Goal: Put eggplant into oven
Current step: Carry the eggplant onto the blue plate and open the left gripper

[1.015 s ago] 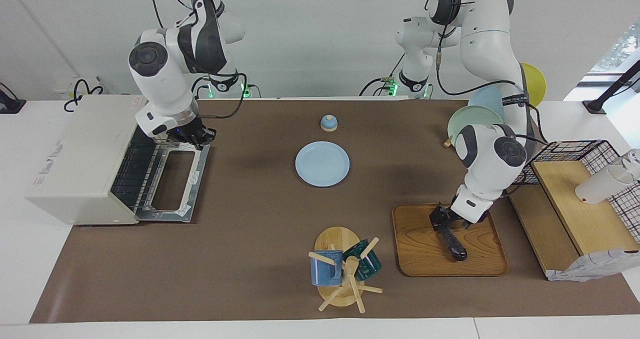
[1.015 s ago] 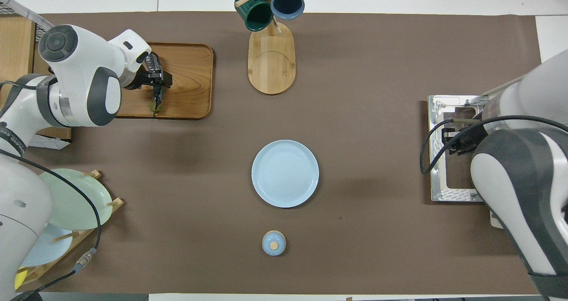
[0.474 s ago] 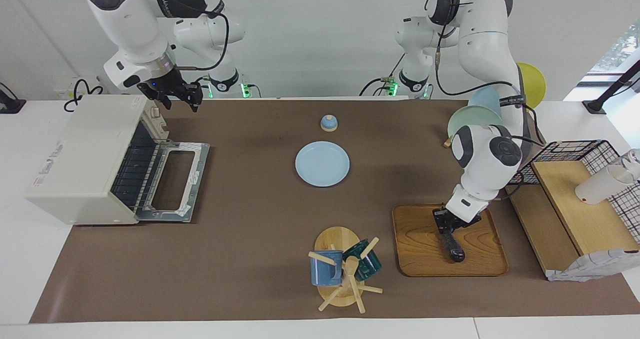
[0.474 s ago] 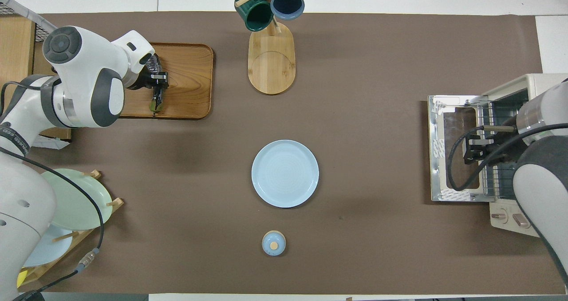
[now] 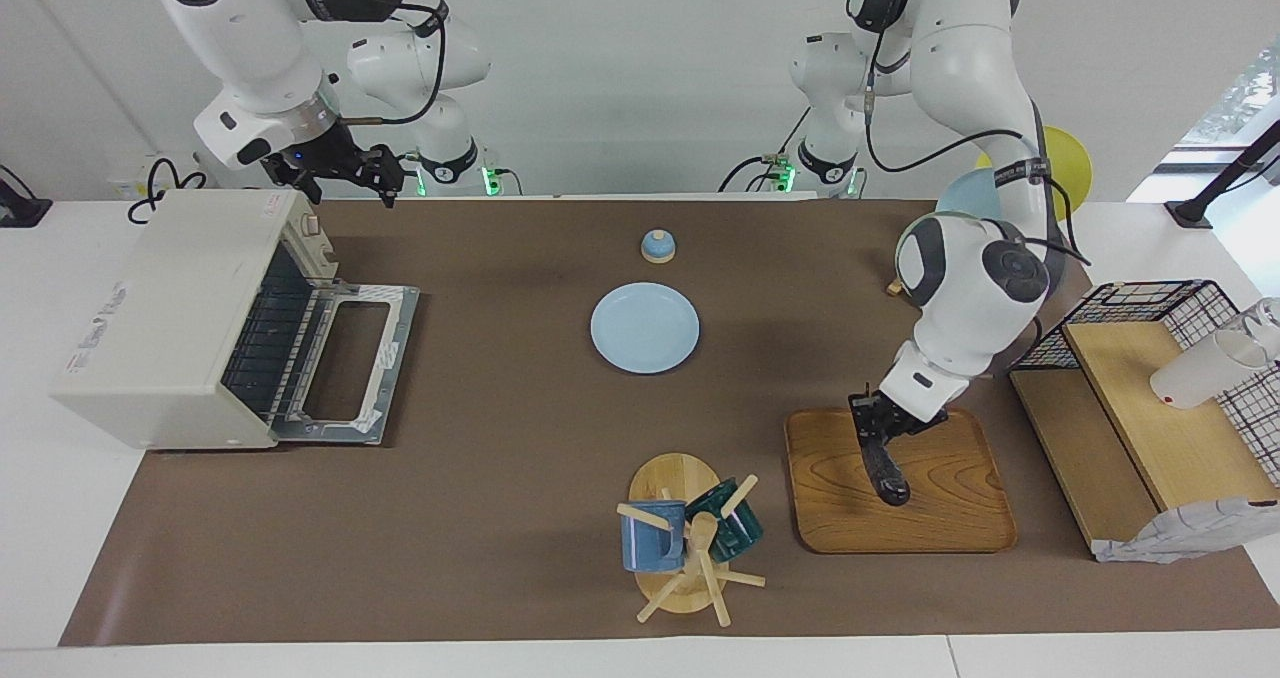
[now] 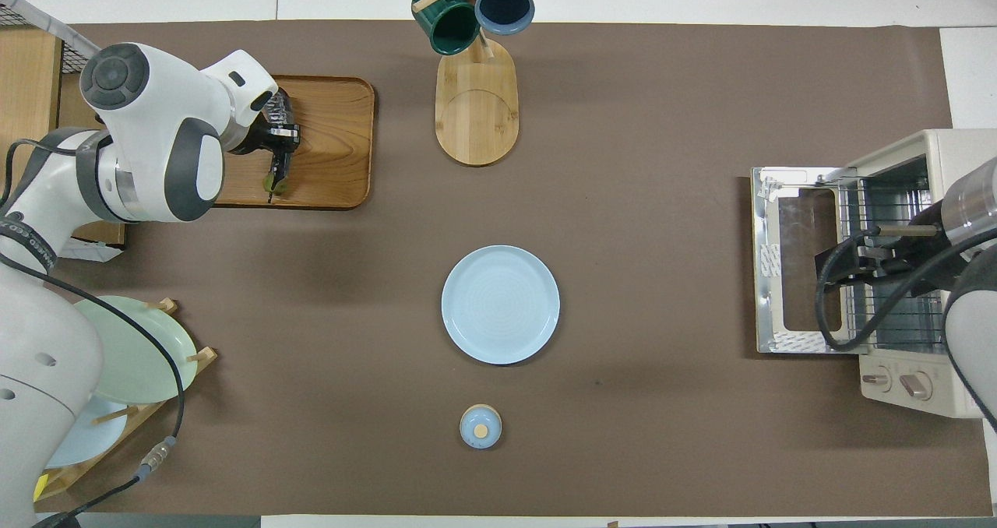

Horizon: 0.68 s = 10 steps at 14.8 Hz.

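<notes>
The dark, slender eggplant (image 5: 886, 470) hangs tilted just above the wooden tray (image 5: 950, 518), and my left gripper (image 5: 872, 438) is shut around its middle. From above, the eggplant (image 6: 276, 174) shows under the left gripper (image 6: 279, 143). The off-white oven (image 5: 165, 303) stands at the right arm's end of the table with its glass door (image 5: 345, 358) dropped flat and the wire rack showing. My right gripper (image 5: 345, 190) is open and holds nothing, raised over the oven's open front. In the overhead view the right gripper (image 6: 843, 267) covers part of the oven (image 6: 927, 201).
A light blue plate (image 5: 645, 327) lies mid-table, with a small blue lidded jar (image 5: 657, 246) nearer the robots. A mug tree (image 5: 690, 543) with two mugs stands beside the tray. A plate rack (image 6: 117, 357), a wire basket (image 5: 1150, 303) and a wooden shelf (image 5: 1160, 428) crowd the left arm's end.
My left gripper shut on the eggplant and lifted it slightly, toward the table's middle. My right gripper let go of the oven door, rose above the oven and opened.
</notes>
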### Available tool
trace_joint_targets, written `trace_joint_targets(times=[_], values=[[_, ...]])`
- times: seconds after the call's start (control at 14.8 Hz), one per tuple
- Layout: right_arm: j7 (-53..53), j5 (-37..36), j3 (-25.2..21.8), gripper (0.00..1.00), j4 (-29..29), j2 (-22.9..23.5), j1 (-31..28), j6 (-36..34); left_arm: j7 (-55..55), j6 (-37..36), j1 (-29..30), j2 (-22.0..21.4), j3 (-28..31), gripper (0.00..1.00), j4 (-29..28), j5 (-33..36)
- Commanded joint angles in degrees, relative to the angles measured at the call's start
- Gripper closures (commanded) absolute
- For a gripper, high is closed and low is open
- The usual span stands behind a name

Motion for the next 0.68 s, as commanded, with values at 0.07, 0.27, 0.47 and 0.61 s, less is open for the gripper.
trace_joint_targets(times=[0.07,0.27,0.47,0.61], values=[[-1.6,-0.6,0.3,0.00,2.9,0.9,-0.3,-1.2,-15.1,-8.6,-11.1,-9.7,0.7,1.00,-3.5,-1.0],[-1.7,-0.1,0.4,0.00,2.7,0.9,-0.3,-0.4,-26.7,-5.2,-22.7,-12.3,0.7,1.00,-7.9,-1.0],[-4.1,-0.1,0.4,0.00,2.7,1.0,-0.4,1.6,-32.0,3.4,-30.2,-13.8,0.7,1.00,-15.3,-1.0],[-4.1,-0.1,0.3,0.00,2.7,1.0,-0.4,1.9,-31.8,8.2,-31.0,-15.4,0.7,1.00,-21.6,-1.0]])
